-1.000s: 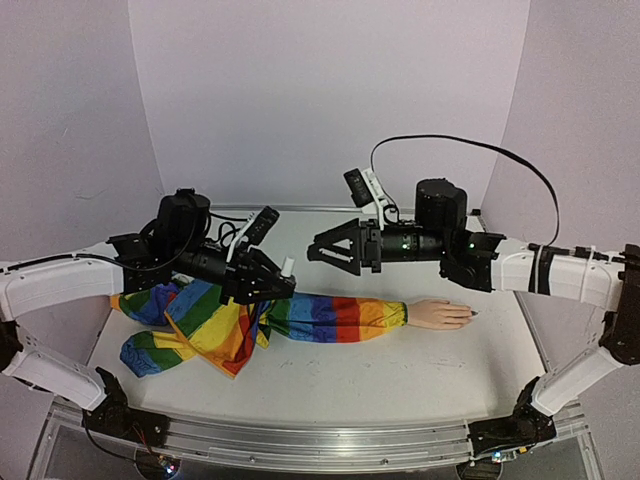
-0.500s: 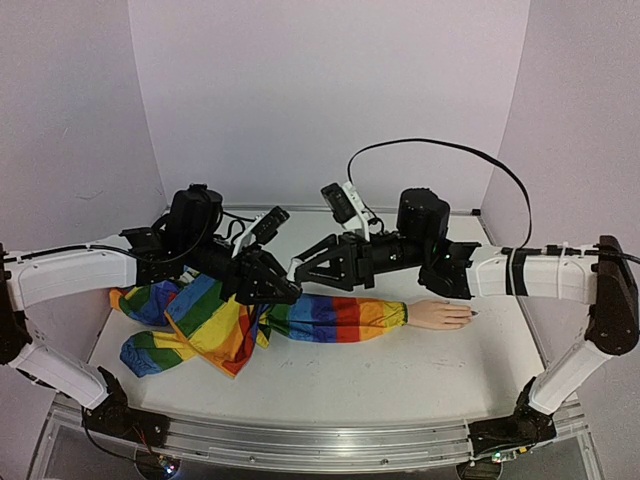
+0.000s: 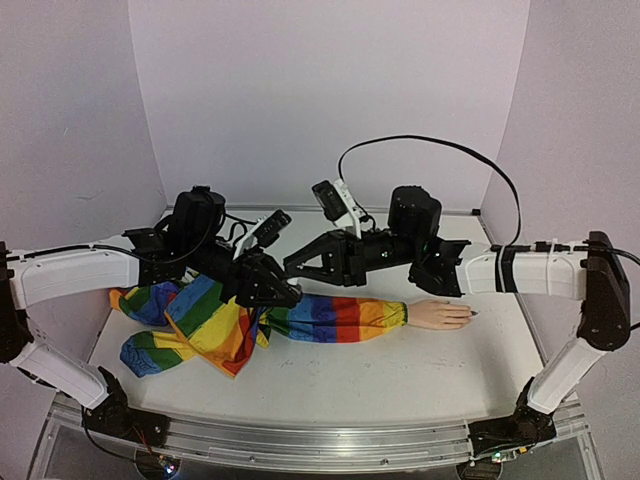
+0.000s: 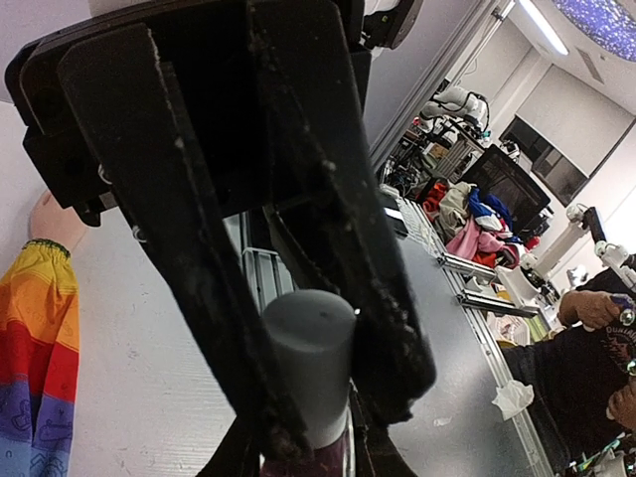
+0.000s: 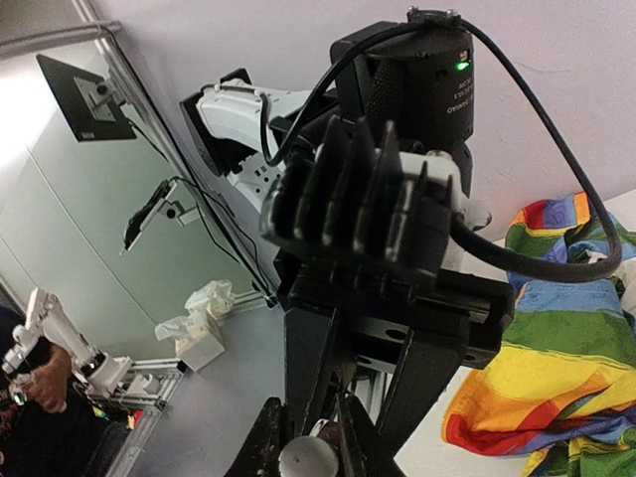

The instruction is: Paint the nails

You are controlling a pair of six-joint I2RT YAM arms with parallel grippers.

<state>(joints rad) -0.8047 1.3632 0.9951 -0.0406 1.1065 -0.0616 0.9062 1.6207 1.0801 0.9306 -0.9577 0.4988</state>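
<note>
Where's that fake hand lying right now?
In the top view the mannequin hand lies on the table, right of centre, at the end of the rainbow sleeve and just beneath the right arm.

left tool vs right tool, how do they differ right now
The left tool grips the bottle low down; the right tool pinches its cap. The left tool hangs over the bunched left end of the sleeve; the right tool points in from the right. Shared: both are shut on the one bottle, tips meeting.
</note>
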